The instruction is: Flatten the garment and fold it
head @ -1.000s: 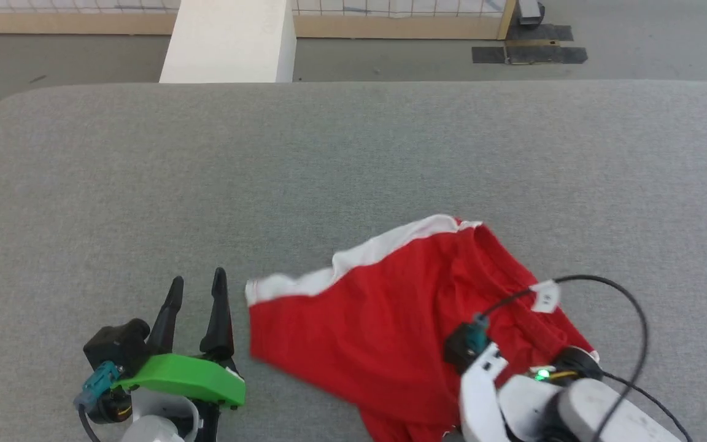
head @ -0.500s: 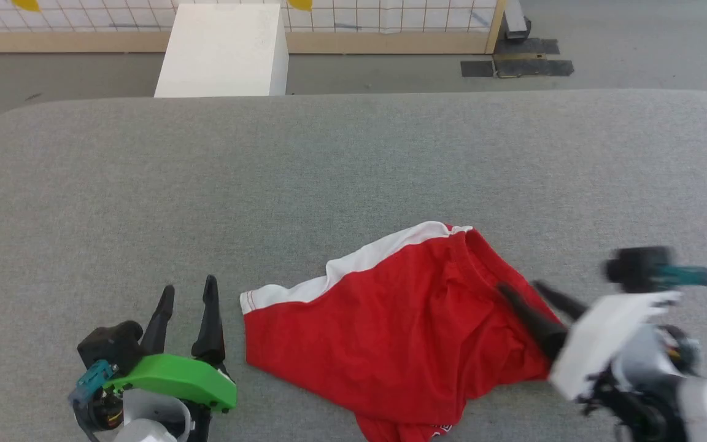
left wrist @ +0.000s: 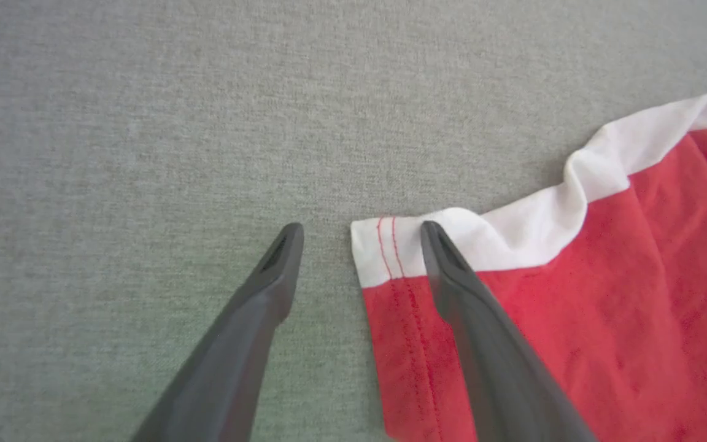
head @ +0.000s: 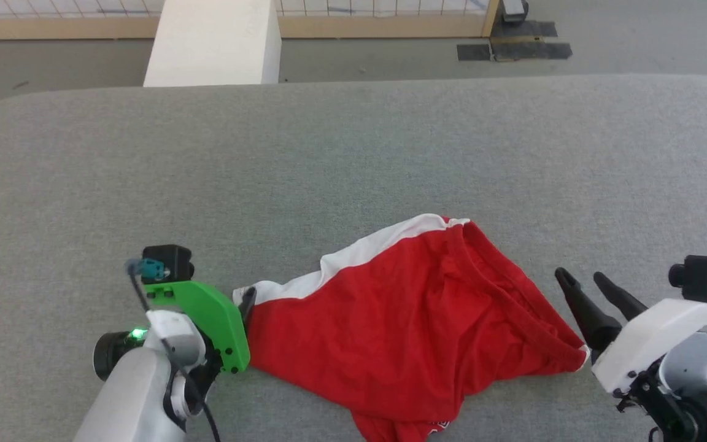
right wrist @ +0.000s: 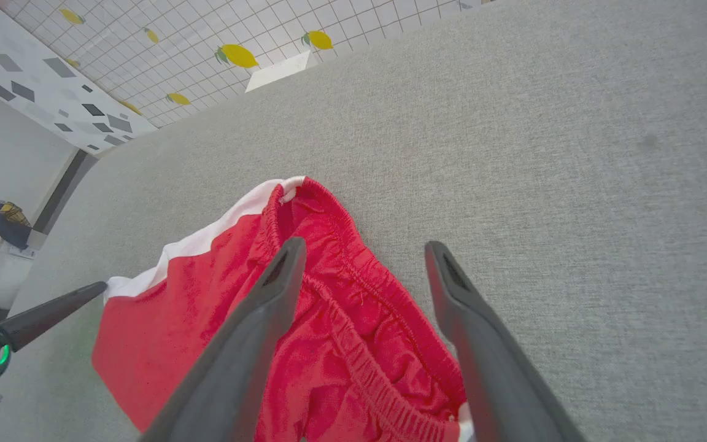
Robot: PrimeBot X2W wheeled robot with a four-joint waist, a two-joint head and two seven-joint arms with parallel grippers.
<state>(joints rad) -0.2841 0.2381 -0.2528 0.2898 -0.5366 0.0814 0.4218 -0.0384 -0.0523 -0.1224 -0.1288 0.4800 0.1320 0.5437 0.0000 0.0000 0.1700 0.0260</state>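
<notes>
Jaws of the left gripper (left wrist: 359, 234) stand wide apart and grip nothing. They straddle the left hem corner of the garment (head: 415, 325). The right finger lies over the white stripe (left wrist: 531, 230) and the red cloth, and the left finger lies over bare grey surface just beside the hem. Whether either tip touches down cannot be told. In the head view this gripper sits at the near left, mostly hidden behind its green mount (head: 206, 313), with one dark fingertip showing at the cloth's left edge.

The right gripper (head: 580, 277) is also spread open and empty. Its two dark fingers reach in from the near right, pointing far and left, with their tips near the garment's right end. From its wrist camera the gathered waistband (right wrist: 353, 288) runs beneath and between the fingers.

The garment, red shorts with the stripe along the far-left edge, lies rumpled on the near middle of the table (head: 353, 153), which has a grey fabric-covered top. The waistband faces right, and a fold of red cloth bunches at the near edge. Beyond the table's far side, on the floor (head: 359, 61), stand a white box (head: 212, 43) and, to its right, a dark patch (head: 513, 49).
</notes>
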